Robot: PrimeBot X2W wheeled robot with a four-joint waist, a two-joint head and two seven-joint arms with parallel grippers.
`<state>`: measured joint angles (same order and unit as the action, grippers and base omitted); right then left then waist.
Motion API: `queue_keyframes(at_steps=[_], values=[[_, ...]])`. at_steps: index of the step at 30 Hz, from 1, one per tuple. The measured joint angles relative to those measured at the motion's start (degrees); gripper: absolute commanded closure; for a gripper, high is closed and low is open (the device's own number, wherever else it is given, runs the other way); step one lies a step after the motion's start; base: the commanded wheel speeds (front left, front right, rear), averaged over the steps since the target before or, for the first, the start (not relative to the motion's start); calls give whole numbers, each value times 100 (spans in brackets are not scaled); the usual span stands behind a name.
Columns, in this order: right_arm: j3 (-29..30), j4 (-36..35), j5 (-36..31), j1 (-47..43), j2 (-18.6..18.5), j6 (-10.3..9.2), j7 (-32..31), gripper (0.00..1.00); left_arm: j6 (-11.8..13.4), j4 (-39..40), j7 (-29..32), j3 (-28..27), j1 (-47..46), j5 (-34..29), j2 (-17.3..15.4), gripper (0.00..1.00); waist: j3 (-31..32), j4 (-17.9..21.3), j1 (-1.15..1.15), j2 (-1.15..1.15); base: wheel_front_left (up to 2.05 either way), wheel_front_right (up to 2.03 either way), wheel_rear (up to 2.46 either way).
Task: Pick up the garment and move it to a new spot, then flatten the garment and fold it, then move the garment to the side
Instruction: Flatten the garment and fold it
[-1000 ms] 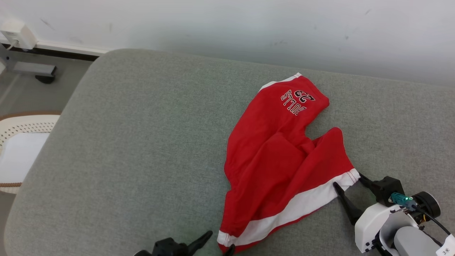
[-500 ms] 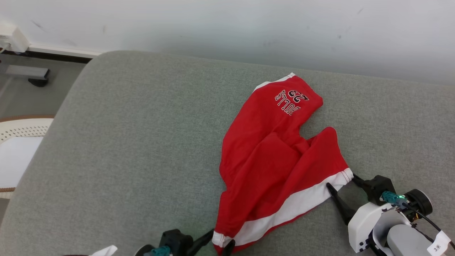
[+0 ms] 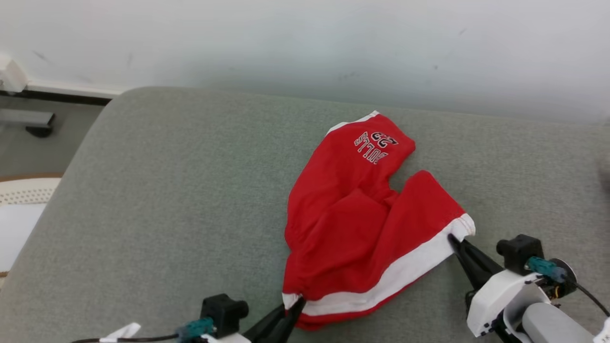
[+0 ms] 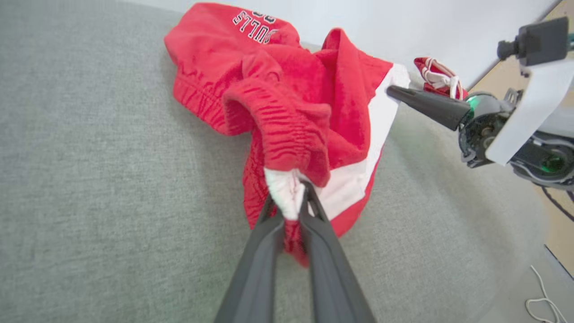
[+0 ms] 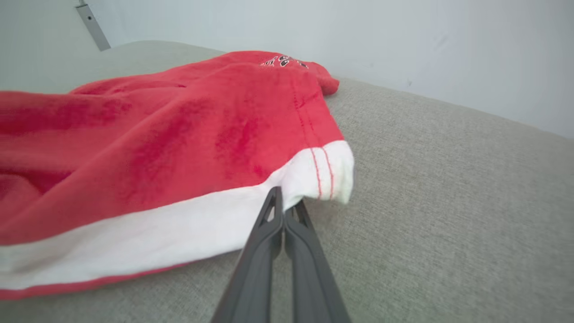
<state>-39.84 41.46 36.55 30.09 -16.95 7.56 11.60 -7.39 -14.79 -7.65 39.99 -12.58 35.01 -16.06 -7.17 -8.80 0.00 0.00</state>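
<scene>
Left fingers (image 4: 262, 260), right fingers (image 5: 262, 260) pinch garment (image 3: 348, 224) hem — grey cushion (image 3: 167, 190) beneath, red bundle (image 4: 437, 76) beyond.

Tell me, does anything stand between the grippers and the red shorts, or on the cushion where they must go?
Nothing visible does. The left gripper and right gripper are each shut on the white band of the red shorts. The grey cushion to their left is bare; a small red-and-white bundle lies beyond the right gripper.
</scene>
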Motion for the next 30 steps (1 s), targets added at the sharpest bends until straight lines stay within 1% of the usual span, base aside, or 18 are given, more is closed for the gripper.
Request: queue_keyframes(at_steps=[2, 5, 6, 7, 9, 12, 13, 14, 16, 19, 23, 27, 30], values=[[74, -200, 208, -101, -122, 0, 66, 100, 0, 190, -5, -79, 5, 187, -69, 100, 64, 79, 0, 0, 0, 0, 0], [191, -514, 413, -241, -343, 0, 136, 100, 0, 494, 5, -165, 25, 298, -167, 100, 166, 217, 0, 0, 0, 0, 0], [191, -514, 413, -241, -343, 0, 136, 100, 0, 494, 5, -165, 25, 298, -167, 100, 166, 217, 0, 0, 0, 0, 0], [292, -779, 563, -359, -441, 0, 164, 100, 16, 736, 5, -233, 41, 411, -180, 100, 232, 312, 0, 0, 0, 0, 0], [342, -917, 620, -432, -493, 0, 193, 100, 29, 862, 7, -249, 54, 423, -198, 100, 267, 361, 0, 0, 0, 0, 0], [576, -1366, 802, -705, -638, 0, 229, 100, 77, 1261, 31, -293, 123, 526, -209, 100, 372, 501, 0, 0, 0, 0, 0], [783, -1680, 879, -906, -736, -1, 258, 100, 125, 1539, 63, -292, 141, 547, -214, 100, 437, 592, 0, 0, 0, 0, 0], [783, -1680, 879, -906, -736, -1, 258, 100, 125, 1539, 63, -292, 141, 547, -214, 100, 437, 592, 0, 0, 0, 0, 0], [998, -2050, 938, -1118, -839, 0, 263, 100, 166, 1814, 112, -315, 180, 577, -237, 100, 505, 678, 0, 0, 0, 0, 0], [1412, -2758, 1024, -1467, -989, 0, 278, 100, 266, 2317, 212, -375, 238, 600, -319, 100, 623, 806, 0, 0, 0, 0, 0], [2193, -3905, 1203, -1901, -1212, 0, 140, 100, 378, 3100, 393, -542, 217, 714, -476, 100, 770, 980, -1, 0, 0, 0, 0], [3111, -5145, 1322, -2244, -1229, 0, -210, 100, 572, 3795, 692, -850, -20, 937, -598, 100, 856, 1154, -1, 0, 0, 0, 0], [3675, -5885, 1318, -2391, -1147, 0, -660, 100, 694, 4105, 1080, -1065, -330, 1169, -702, 100, 877, 1263, -1, 0, 0, 0, 0]])
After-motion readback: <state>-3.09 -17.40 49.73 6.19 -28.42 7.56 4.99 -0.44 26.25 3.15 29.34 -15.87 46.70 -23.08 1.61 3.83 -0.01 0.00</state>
